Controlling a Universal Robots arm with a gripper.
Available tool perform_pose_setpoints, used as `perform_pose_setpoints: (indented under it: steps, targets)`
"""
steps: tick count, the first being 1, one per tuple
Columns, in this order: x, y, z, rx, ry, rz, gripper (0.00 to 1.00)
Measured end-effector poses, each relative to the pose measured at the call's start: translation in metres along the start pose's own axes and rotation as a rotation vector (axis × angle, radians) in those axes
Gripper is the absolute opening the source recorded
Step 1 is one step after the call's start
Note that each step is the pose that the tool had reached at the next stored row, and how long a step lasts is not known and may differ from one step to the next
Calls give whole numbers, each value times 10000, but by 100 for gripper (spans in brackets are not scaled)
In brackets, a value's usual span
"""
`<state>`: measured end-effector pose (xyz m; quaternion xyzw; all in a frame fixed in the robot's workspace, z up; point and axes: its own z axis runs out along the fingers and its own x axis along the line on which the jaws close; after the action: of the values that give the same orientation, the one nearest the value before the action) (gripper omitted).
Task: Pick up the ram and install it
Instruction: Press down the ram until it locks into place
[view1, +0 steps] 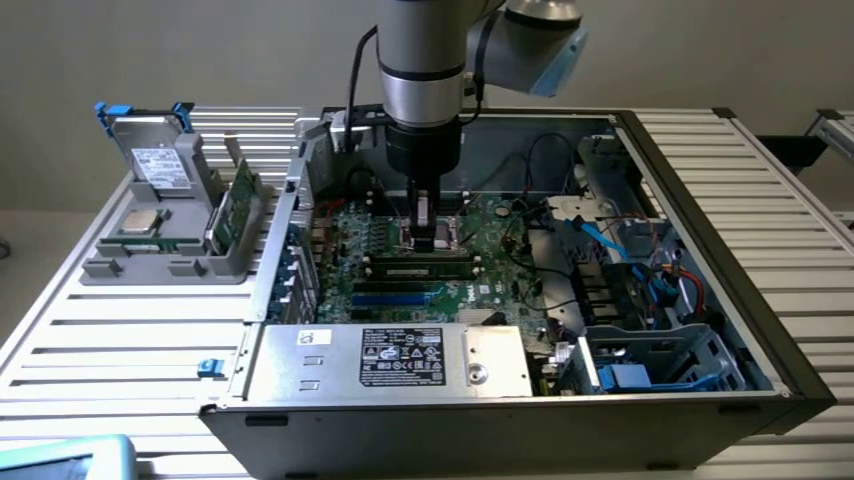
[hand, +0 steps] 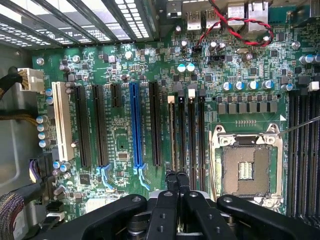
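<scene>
Where it sits slotted, the ram (view1: 424, 266) looks dark, narrow.

Exterior view looks down; wrist view close over motherboard (hand: 125, 125).

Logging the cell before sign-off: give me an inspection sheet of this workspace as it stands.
Surface: slatted metal table carrying an open computer case.
Job's things: ram sits in a memory slot on the motherboard, inside the case.
Clutter: boxy drive and processor chip in the grey holder, at the exterior view's left of the case.
Grippers: gripper shut, inside the case over the motherboard's memory slots, holding nothing seen.
Cables: red-black wires and blue cables inside the case.
Surroundings: plain wall; teal object and metal frame at the exterior view's edges.
</scene>
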<state>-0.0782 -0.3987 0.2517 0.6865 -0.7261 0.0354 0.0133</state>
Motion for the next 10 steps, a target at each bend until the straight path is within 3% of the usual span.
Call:
perform_pose_setpoints:
  steps: [4, 10]
  targets:
    - [0, 0, 0, -3, 1, 34, 11]
    - [0, 0, 0, -62, 31, 894, 11]
